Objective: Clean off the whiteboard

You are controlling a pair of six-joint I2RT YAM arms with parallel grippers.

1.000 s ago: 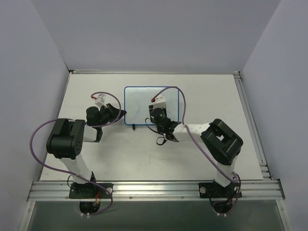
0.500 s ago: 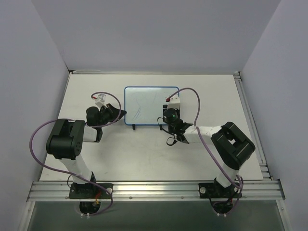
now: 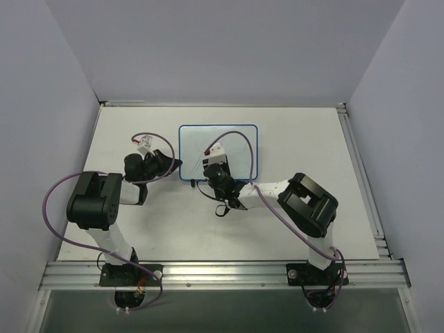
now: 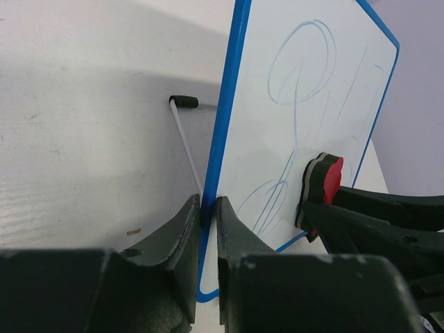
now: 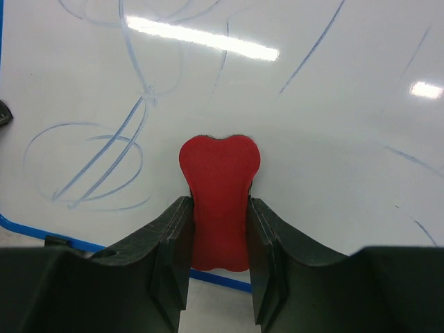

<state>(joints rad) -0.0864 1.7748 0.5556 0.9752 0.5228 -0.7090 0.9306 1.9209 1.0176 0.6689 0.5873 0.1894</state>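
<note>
The whiteboard (image 3: 239, 139) lies at the table's middle back, white with a blue rim and faint blue scribbles. It fills the right wrist view (image 5: 333, 139) and shows at a slant in the left wrist view (image 4: 305, 139). My left gripper (image 4: 207, 215) is shut on the whiteboard's blue left rim; it also shows in the top view (image 3: 177, 164). My right gripper (image 5: 220, 236) is shut on a small red eraser (image 5: 220, 201), pressed to the board near its lower left part. The eraser also shows in the left wrist view (image 4: 326, 184) and in the top view (image 3: 209, 152).
A black foot on a thin white leg (image 4: 184, 103) props the board behind its rim. A second black foot (image 3: 192, 183) sticks out at the board's near edge. Grey walls enclose the table on three sides. A metal rail (image 3: 361, 180) runs along the right edge.
My right gripper has swept the eraser from the board's right side leftwards to its lower left part. The left gripper has held still on the rim.
</note>
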